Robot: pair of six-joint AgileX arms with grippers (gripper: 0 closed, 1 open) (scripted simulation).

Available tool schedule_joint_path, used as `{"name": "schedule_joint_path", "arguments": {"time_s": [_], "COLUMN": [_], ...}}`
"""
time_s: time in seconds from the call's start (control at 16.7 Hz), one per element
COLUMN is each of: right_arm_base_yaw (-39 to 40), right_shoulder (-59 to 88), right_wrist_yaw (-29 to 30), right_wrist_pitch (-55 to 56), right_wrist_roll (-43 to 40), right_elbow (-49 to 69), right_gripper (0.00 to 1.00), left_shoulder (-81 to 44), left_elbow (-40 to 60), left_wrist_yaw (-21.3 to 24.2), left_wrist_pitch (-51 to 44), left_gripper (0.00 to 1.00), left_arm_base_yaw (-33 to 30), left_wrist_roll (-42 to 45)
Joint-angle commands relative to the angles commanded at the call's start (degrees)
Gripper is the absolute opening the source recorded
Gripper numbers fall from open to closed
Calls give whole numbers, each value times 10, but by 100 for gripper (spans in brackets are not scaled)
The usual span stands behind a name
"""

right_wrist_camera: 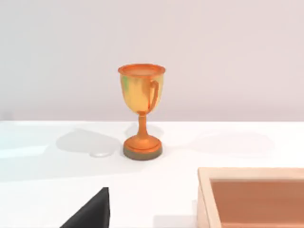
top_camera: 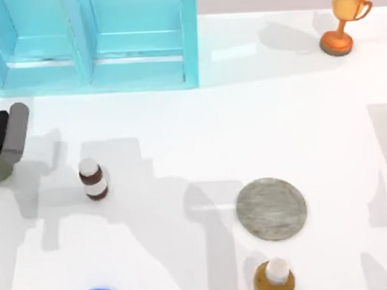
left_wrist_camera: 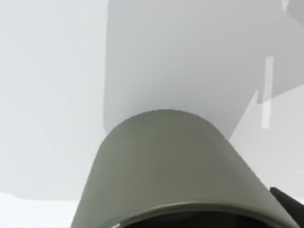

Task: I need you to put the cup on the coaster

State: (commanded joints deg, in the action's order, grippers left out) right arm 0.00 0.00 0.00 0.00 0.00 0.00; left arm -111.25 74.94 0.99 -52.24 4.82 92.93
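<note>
The cup (left_wrist_camera: 171, 166) sits very close under the left wrist camera, its olive-grey tapered wall and dark rim in the lower part of that frame, with bare white desk (left_wrist_camera: 47, 95) behind it — so I judge the left hand has it, though the fingers are out of sight and I cannot tell how far they are open. In the top view the left arm (top_camera: 10, 140) shows at the left edge of the frame, and the cup itself can be partly made out there. The coaster (top_camera: 271, 208), a flat mottled grey disc, lies lower right of centre, well apart from that arm, with a brown white-capped bottle (top_camera: 274, 279) just below it and a smaller bottle (top_camera: 93, 179) to its left. The cup looks light, stiff and smooth-walled — likely slippery, and with its taper it could slide in a loose grip; a hold across the wall near the rim seems soundest. The right wrist view looks toward an orange trophy (right_wrist_camera: 141, 111).
</note>
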Motion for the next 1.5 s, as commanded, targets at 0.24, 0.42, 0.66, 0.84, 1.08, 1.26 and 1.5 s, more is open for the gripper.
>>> {"name": "schedule_joint_path", "arguments": {"time_s": [0.24, 0.42, 0.66, 0.84, 1.08, 1.26, 1.5], "right_arm_base_yaw": [0, 0, 0, 0, 0, 0, 0], "right_shoulder": [0, 0, 0, 0, 0, 0, 0], "right_wrist_yaw": [0, 0, 0, 0, 0, 0, 0], "right_wrist_pitch": [0, 0, 0, 0, 0, 0, 0], "right_wrist_roll": [0, 0, 0, 0, 0, 0, 0], "right_elbow": [0, 0, 0, 0, 0, 0, 0], "right_gripper": [100, 100, 100, 100, 100, 100, 100], "left_shoulder": [-37, -81, -159, -227, -317, -374, -428], "left_elbow": [108, 213, 373, 499, 662, 767, 867], "left_wrist_yaw": [18, 30, 40, 42, 35, 26, 13], "left_wrist_pitch": [-48, -96, -171, -234, -316, -370, -421], "left_gripper": [0, 0, 0, 0, 0, 0, 0], "left_arm_base_yaw": [-58, -120, -223, -309, -422, -496, -567], "left_wrist_roll": [-155, -327, -599, -811, -1077, -1244, -1397]}}
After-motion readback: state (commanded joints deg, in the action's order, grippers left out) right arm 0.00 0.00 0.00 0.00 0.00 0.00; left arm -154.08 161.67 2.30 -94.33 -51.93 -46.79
